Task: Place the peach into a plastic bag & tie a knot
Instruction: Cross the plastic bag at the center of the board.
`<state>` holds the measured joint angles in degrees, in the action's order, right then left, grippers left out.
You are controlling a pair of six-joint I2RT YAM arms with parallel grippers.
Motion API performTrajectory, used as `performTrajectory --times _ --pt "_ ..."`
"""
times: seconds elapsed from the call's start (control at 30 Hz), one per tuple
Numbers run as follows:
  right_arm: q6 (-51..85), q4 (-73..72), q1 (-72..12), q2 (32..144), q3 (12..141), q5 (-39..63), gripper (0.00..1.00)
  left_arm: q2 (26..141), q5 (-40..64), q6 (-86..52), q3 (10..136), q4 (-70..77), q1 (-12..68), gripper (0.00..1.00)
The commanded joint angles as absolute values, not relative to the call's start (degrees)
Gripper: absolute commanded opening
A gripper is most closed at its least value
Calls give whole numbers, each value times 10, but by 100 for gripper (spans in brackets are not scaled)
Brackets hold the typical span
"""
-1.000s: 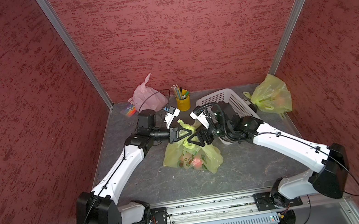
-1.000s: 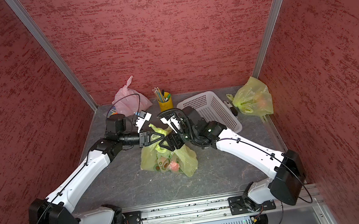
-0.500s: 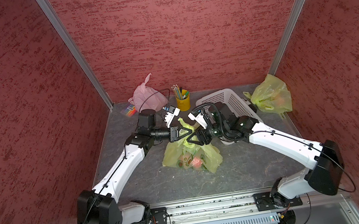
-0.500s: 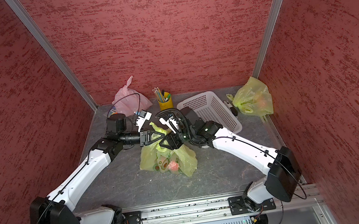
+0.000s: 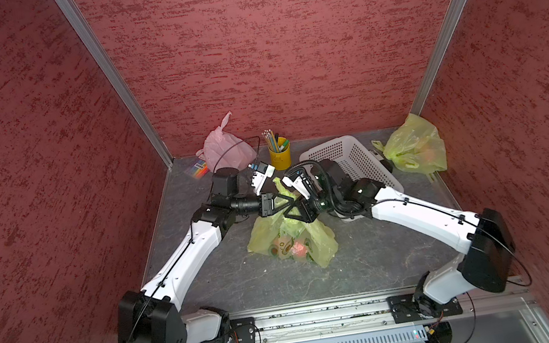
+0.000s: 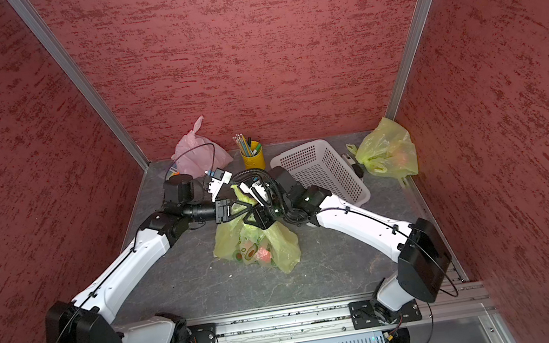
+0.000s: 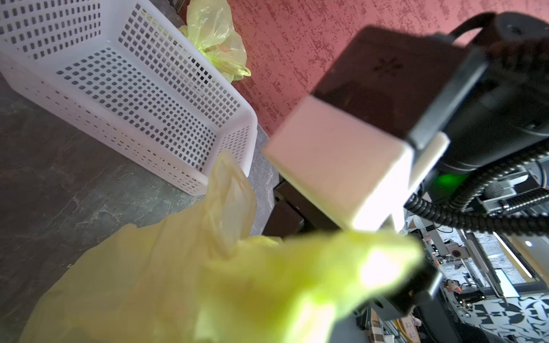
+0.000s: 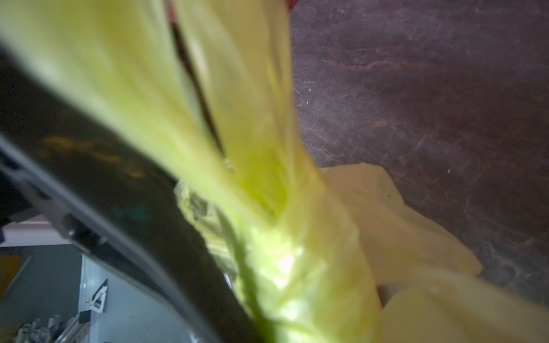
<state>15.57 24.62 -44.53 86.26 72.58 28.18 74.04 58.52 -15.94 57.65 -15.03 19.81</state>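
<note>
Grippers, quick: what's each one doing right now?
Left gripper: up against the yellow plastic bag; open or shut cannot be told.
Right gripper: closed on that bag's twisted neck.

Dark grey marbled table (image 5: 230, 282) carries a yellow-green bag (image 5: 263, 233) at centre, with pink bag (image 5: 225, 150), colourful card (image 5: 197, 169), yellow pencil cup (image 5: 280, 158), white basket (image 5: 348, 154) and second yellow-green bag (image 5: 413, 148) along the back.

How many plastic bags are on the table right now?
3: a pink bag at the back by the pencil cup, a yellow-green corner bag beyond the basket, and a yellow-green middle bag, nearest the front.
</note>
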Motion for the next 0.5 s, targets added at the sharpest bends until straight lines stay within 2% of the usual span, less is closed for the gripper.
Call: performTrajectory --times 0.0,0.13,0.47 --pt "146 256 -447 837 736 261 12 729 588 -156 576 -149 186 53" --pt "145 258 -436 801 731 270 9 710 608 -161 564 -138 174 67" --pt "153 244 -404 768 760 344 6 664 589 -103 566 -186 220 75"
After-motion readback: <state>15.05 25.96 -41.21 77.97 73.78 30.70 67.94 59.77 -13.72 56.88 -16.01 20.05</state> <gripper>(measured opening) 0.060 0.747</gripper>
